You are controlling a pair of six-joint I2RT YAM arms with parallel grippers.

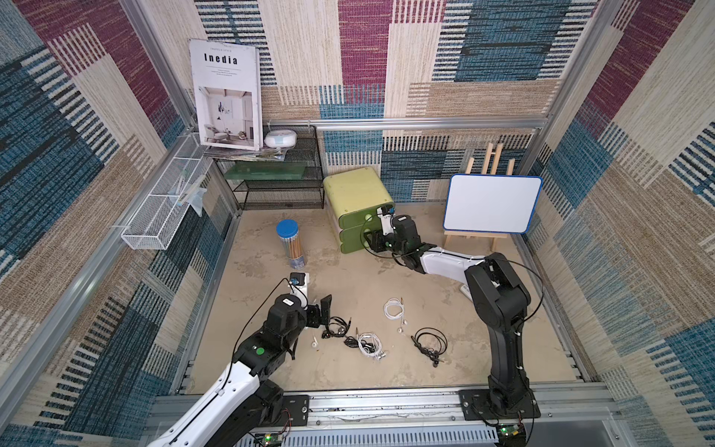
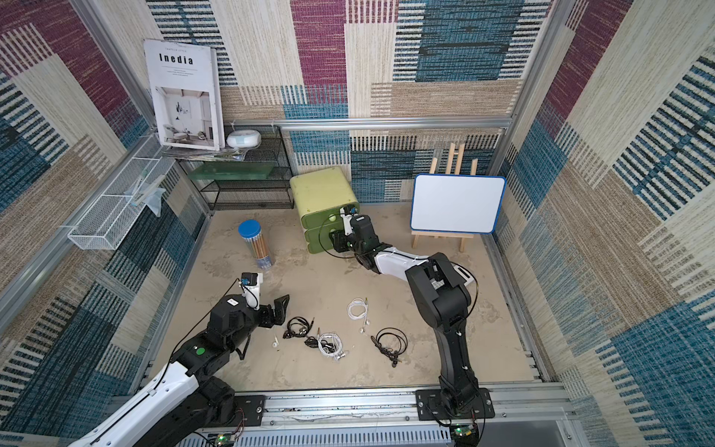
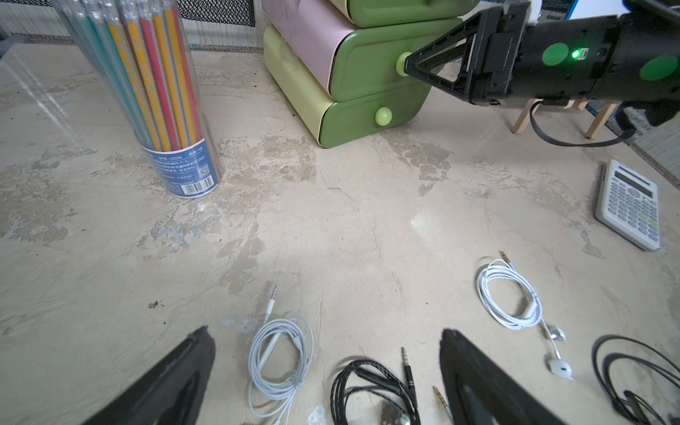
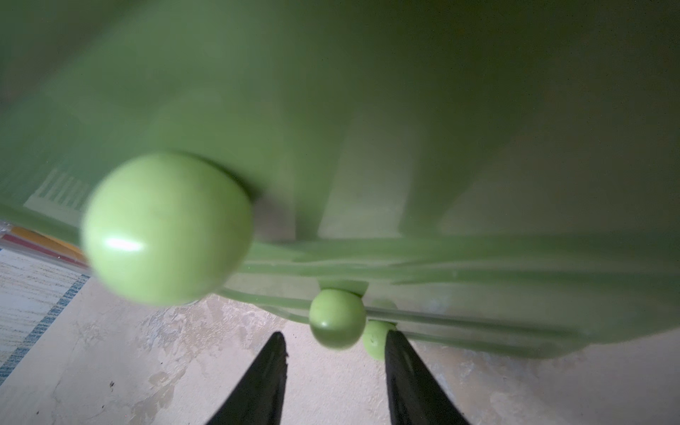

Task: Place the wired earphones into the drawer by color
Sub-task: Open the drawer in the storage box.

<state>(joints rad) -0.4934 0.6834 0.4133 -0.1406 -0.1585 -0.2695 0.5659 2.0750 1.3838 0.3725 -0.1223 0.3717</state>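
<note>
I work inside a staged robot test cell. An aluminium frame (image 1: 425,123) carries patterned fabric walls (image 1: 363,46) behind the drawer unit (image 1: 354,191). Left of the drawer unit stands a mesh shelf (image 1: 282,195) bearing a magazine (image 1: 226,95); right of it, a whiteboard easel (image 1: 491,203).

I see woven patchwork walls (image 1: 503,46) of blue, maroon and beige panels around a mottled beige floor (image 1: 367,278). At the back stand a black wire-mesh shelf (image 1: 282,197) and a wooden easel (image 1: 492,156) bearing a blue-rimmed whiteboard (image 1: 491,203); a white mesh basket (image 1: 154,224) hangs at left.
</note>
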